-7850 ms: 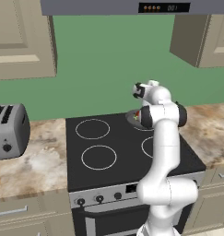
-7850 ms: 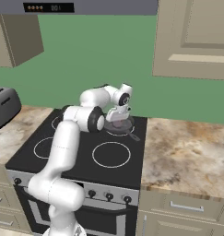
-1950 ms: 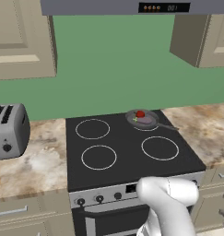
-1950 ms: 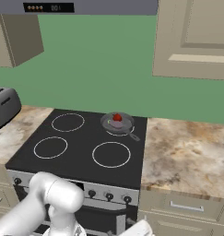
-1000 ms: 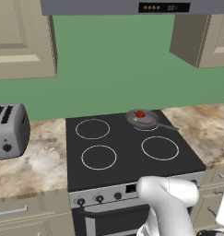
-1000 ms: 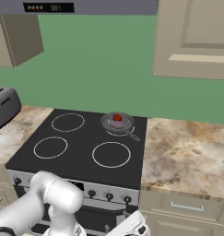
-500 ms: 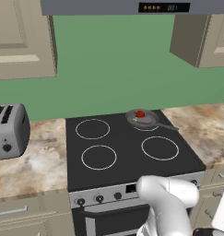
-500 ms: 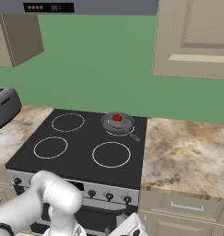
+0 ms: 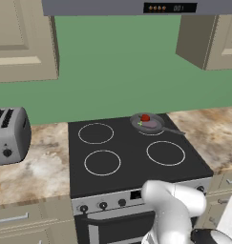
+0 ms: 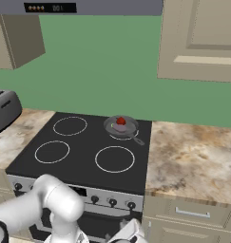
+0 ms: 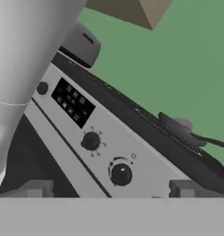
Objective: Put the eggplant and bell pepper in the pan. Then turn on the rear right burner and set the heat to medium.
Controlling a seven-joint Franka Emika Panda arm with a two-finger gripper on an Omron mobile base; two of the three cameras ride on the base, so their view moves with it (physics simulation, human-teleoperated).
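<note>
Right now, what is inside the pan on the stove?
The pan holds the red bell pepper toward the back and the mauve eggplant in front of it. Whether they touch is too small to tell, and the pan floor beneath them is covered.

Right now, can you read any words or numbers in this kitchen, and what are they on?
Only the range hood digits can be read, roughly.
Range hood display: orange lights and pale digits, about "001".
Stove control panel: small pale marks on a dark patch, too small.
Knobs: faint tick marks, no readable numbers.
</note>
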